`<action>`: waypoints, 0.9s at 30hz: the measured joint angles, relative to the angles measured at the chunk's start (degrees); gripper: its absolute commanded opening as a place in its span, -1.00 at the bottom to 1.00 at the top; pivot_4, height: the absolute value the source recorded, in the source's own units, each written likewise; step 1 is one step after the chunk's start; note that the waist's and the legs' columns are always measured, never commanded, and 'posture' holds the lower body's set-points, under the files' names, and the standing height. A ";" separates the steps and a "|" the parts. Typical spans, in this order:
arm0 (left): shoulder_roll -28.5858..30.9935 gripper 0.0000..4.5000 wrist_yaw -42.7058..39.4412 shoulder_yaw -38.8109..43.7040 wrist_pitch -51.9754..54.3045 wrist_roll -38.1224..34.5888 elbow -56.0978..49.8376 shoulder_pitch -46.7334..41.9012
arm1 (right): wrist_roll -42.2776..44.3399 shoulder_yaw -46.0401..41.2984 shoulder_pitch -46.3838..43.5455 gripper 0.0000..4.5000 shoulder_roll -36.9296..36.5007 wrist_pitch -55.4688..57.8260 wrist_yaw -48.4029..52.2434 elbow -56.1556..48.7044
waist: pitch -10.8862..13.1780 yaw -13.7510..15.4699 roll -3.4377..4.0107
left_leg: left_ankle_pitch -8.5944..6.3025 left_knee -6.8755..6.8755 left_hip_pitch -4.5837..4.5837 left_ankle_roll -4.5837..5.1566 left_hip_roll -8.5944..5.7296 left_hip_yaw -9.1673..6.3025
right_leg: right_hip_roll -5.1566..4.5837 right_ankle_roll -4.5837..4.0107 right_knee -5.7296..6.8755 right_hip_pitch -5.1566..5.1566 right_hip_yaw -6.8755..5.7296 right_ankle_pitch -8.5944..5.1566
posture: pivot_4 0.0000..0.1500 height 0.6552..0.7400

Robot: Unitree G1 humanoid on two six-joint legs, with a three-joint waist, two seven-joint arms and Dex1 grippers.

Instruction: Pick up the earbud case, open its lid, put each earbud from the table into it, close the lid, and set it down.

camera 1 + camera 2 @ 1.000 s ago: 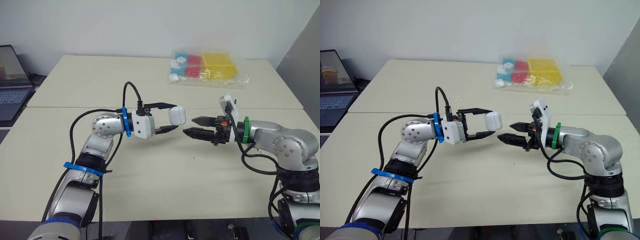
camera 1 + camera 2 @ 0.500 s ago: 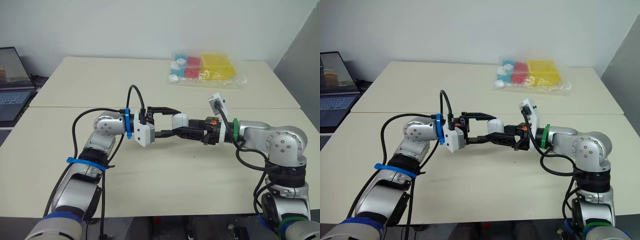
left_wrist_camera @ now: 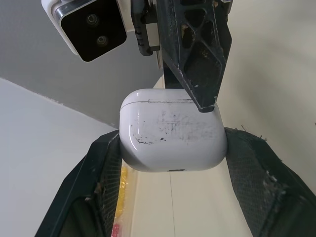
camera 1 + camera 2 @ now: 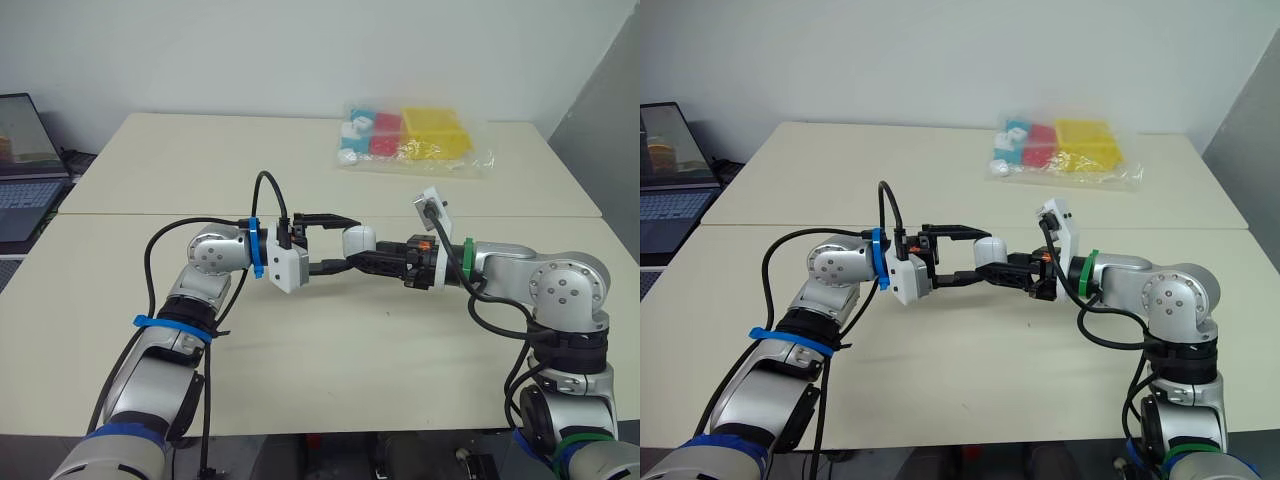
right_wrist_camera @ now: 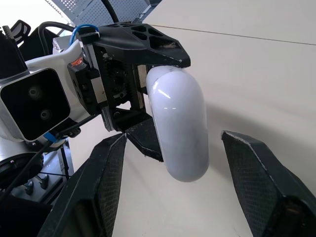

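Earbud case (image 4: 358, 240) held in left hand (image 4: 349, 242) above tabletop (image 4: 300, 360) centre; right hand (image 4: 364, 258) directly to its right. Bag (image 4: 410, 137) behind it, to the right; laptop (image 4: 20, 170) far left.

Head views look down; wrist views (close) share the earbud case (image 3: 173, 131).

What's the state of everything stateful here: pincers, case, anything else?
earbud case: lid shut, held in the air.
left pincer: shut on the earbud case.
right pincer: open, fingers either side of the case, not clamped.
laptop: open, screen lit.
plastic bag: lying flat at the far side, untouched.
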 measured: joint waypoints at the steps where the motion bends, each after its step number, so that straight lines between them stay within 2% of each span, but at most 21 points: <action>1: -0.04 0.22 0.00 0.00 -0.01 0.00 0.02 -0.03 | -0.01 0.00 0.00 0.42 0.01 -0.05 -0.07 0.07 | 0.00 0.00 0.00 | 0.00 0.00 0.00 0.00 0.00 0.00 | 0.00 0.00 0.00 0.00 0.00 0.00 | 1.00 1.00; 3: -0.26 0.22 0.00 -0.01 -0.05 0.00 0.09 -0.17 | -0.18 0.01 0.00 0.42 0.00 -0.42 -0.07 0.37 | 0.00 0.00 0.00 | 0.00 0.00 0.00 0.00 0.00 0.00 | 0.00 0.00 0.00 0.00 -0.01 0.00 | 1.00 1.00; 5: -0.58 0.22 0.00 -0.07 -0.12 0.00 0.12 -0.53 | -0.50 0.01 -0.01 0.25 -0.03 -1.08 -0.06 0.90 | 0.00 0.00 0.00 | 0.00 0.00 0.00 0.00 0.00 0.00 | 0.00 0.00 0.00 0.00 0.00 0.00 | 1.00 1.00; 7: -0.65 0.22 0.01 -0.09 -0.18 0.00 0.12 -0.79 | -0.49 0.01 0.00 0.01 -0.06 -1.13 -0.05 1.21 | 0.00 0.00 0.00 | 0.00 0.00 0.00 0.00 0.00 0.01 | 0.00 0.00 0.00 0.00 0.00 0.00 | 1.00 1.00; 11: -0.98 0.22 0.04 -0.27 0.12 0.00 0.13 -0.81 | -0.18 0.39 0.11 -0.62 -0.84 -1.19 1.17 0.77 | 0.00 0.00 0.00 | 0.00 0.00 0.00 0.00 0.00 0.00 | 0.01 0.00 0.01 0.00 -0.01 0.00 | 1.00 1.00; 20: -0.89 0.22 -0.37 -0.63 1.80 -0.39 -0.48 -0.79 | -0.94 1.29 0.17 -0.64 -1.55 -2.17 1.88 0.67 | 0.00 0.00 0.00 | 0.00 0.01 0.00 0.00 0.00 0.00 | 0.01 0.00 0.02 0.00 0.00 0.00 | 1.00 1.00; 22: -0.51 0.55 -1.39 -1.00 3.98 -1.26 -1.57 -0.73 | -1.16 1.42 0.17 -0.64 -1.60 -2.25 2.37 0.96 | 0.00 -0.01 0.00 | 0.00 0.01 0.00 0.00 0.00 0.01 | 0.01 0.00 0.02 0.00 0.01 0.00 | 1.00 1.00; 25: 0.19 0.93 -5.24 -2.30 12.69 -4.18 -5.74 -0.53 | -2.96 2.51 0.16 -0.64 -2.14 -3.83 2.60 1.64 | 0.00 -0.08 0.00 | 0.00 0.01 0.00 0.00 0.00 0.00 | 0.02 0.00 0.03 0.00 0.00 0.00 | 1.00 1.00; 27: 1.25 1.00 -7.97 -2.75 24.73 -7.07 -9.73 -0.50 | -6.08 5.20 0.16 -0.64 -4.54 -6.75 4.05 1.53 | 0.00 -0.19 0.01 | 0.00 0.04 0.00 0.00 -0.01 -0.01 | 0.03 0.01 0.05 -0.01 0.00 -0.01 | 1.00 1.00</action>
